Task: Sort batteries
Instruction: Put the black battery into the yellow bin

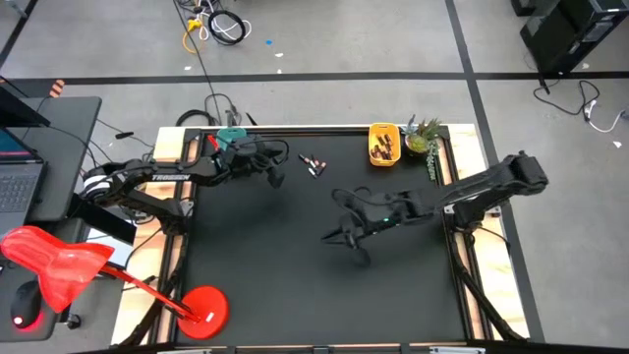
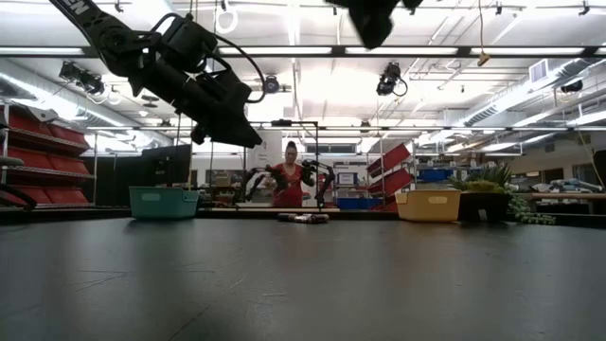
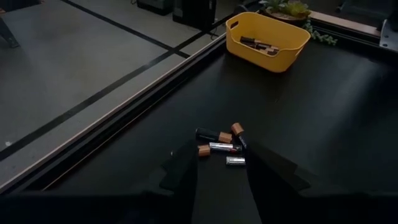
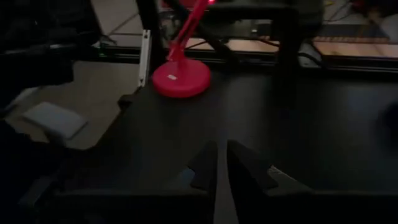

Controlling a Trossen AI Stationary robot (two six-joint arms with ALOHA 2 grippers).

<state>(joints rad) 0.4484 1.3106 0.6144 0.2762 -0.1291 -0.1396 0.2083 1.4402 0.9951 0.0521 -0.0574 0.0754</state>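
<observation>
At the lower left of the high view we see a red lamp (image 1: 201,305) standing on the black surface (image 1: 256,265). Upper left of centre, our left claw (image 1: 276,177) hangs above the surface, fingers parted and empty, beside a teal tray (image 1: 231,136). Just right of it, a few loose batteries (image 1: 313,165) lie in a small cluster near the top edge. At centre, our right claw (image 1: 346,239) hovers over bare surface, its fingers nearly together with only a narrow gap, gripping nothing. Upper right, a yellow tray (image 1: 383,144) holds more batteries, with a plant (image 1: 423,136) just beside it.
</observation>
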